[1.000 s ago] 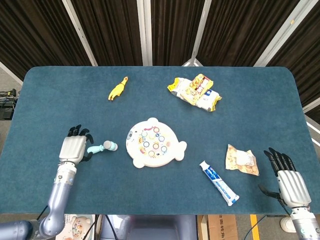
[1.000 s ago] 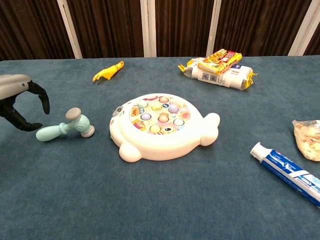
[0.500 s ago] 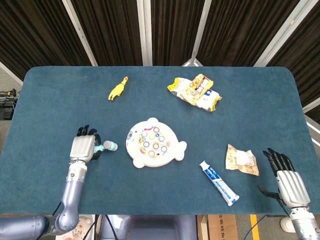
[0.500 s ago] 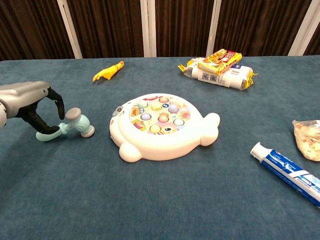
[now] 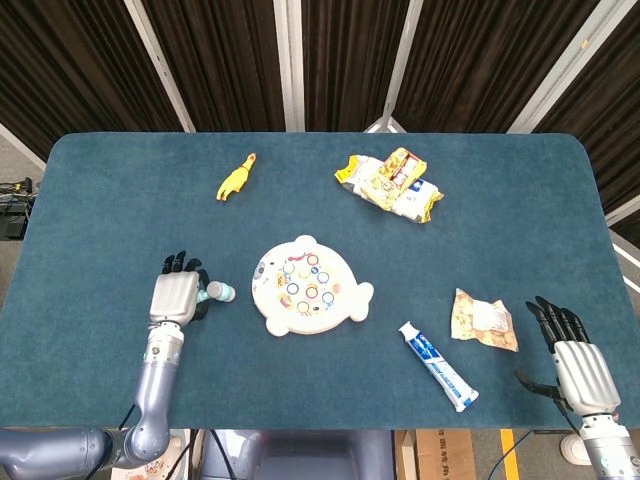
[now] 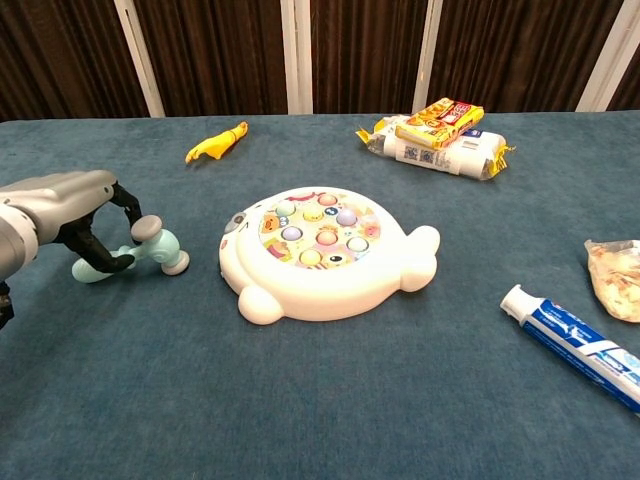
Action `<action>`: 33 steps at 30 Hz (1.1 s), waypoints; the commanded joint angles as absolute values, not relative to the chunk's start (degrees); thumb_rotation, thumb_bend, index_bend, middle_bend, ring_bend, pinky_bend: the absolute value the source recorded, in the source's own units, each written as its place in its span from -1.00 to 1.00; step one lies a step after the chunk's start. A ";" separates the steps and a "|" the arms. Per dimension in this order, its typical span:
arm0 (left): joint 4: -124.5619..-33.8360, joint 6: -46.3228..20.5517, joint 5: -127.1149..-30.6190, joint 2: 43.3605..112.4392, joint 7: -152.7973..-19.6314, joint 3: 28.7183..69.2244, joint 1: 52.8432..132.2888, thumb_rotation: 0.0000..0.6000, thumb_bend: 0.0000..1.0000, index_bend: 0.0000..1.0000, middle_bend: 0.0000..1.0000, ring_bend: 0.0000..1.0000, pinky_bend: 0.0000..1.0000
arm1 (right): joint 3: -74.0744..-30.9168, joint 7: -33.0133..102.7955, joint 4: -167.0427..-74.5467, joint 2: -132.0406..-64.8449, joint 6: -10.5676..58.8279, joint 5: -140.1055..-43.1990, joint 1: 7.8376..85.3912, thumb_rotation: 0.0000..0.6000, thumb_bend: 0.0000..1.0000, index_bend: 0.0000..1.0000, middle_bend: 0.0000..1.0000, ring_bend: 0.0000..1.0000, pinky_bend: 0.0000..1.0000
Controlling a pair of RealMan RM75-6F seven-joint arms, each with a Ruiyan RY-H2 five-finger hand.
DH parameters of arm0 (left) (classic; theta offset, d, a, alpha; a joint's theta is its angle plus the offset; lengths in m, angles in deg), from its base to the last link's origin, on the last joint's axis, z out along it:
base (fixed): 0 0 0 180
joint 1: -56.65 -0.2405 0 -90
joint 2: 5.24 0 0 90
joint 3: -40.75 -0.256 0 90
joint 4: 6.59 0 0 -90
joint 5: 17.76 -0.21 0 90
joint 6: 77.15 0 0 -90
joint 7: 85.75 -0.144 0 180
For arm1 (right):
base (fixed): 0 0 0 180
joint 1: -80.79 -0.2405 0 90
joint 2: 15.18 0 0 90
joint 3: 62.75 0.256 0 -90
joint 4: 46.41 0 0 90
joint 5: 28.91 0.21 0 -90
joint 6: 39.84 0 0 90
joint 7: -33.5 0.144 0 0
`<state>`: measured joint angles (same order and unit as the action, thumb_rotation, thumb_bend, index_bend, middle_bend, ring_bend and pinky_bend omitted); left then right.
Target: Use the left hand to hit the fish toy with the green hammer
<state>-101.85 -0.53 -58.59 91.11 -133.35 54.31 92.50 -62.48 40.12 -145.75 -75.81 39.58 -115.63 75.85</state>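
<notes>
The white fish toy (image 5: 308,286) (image 6: 320,255), with coloured buttons on top, lies flat in the middle of the blue table. Just to its left lies the green hammer (image 5: 222,292) (image 6: 160,245), head toward the fish. My left hand (image 5: 175,297) (image 6: 70,200) is arched over the hammer's handle, with fingers (image 6: 128,205) on the far side and the thumb on the near side. The hammer still rests on the cloth. My right hand (image 5: 578,362) is held open above the table's near right edge, holding nothing; it does not appear in the chest view.
A yellow rubber chicken (image 5: 236,178) (image 6: 216,143) lies at the back left. Snack packs (image 5: 392,185) (image 6: 440,135) are stacked at the back right. A toothpaste tube (image 5: 438,365) (image 6: 580,345) and a small snack bag (image 5: 483,320) (image 6: 615,275) lie right of the fish.
My left hand has moved right along the table until it covers the hammer's handle. The hammer, the fish toy and the right hand have not moved.
</notes>
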 commanded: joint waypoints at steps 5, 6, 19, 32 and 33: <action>-101.20 -0.77 -57.41 91.74 -133.16 54.54 92.86 1.00 0.04 -0.03 -0.62 -0.99 -0.90 | -62.48 40.21 -145.86 -75.77 39.49 -115.56 75.84 1.00 -0.54 -1.00 -1.00 -1.00 -1.00; -101.15 -0.80 -57.27 91.84 -133.09 54.57 92.90 1.00 0.05 -0.03 -0.62 -0.99 -0.90 | -62.51 40.33 -145.91 -75.73 39.44 -115.54 75.84 1.00 -0.54 -1.00 -1.00 -1.00 -1.00; -100.75 -1.17 -56.55 92.15 -132.29 54.56 93.29 1.00 0.07 -0.04 -0.62 -0.99 -0.90 | -62.52 40.90 -145.97 -75.67 39.57 -115.79 75.85 1.00 -0.54 -1.00 -1.00 -1.00 -1.00; -99.46 -1.18 -56.39 93.08 -132.44 54.34 94.01 1.00 0.17 0.00 -0.55 -0.92 -0.81 | -62.42 40.97 -145.93 -75.70 39.60 -115.60 75.87 1.00 -0.54 -1.00 -1.00 -1.00 -1.00; -99.27 -1.09 -56.81 93.18 -132.17 54.22 93.99 1.00 0.20 0.01 -0.52 -0.87 -0.75 | -62.43 40.95 -145.92 -75.71 39.60 -115.59 75.88 1.00 -0.54 -1.00 -1.00 -1.00 -1.00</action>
<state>-99.42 -1.18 -56.53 93.08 -132.37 54.33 93.99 -62.43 40.95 -145.92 -75.71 39.60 -115.59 75.88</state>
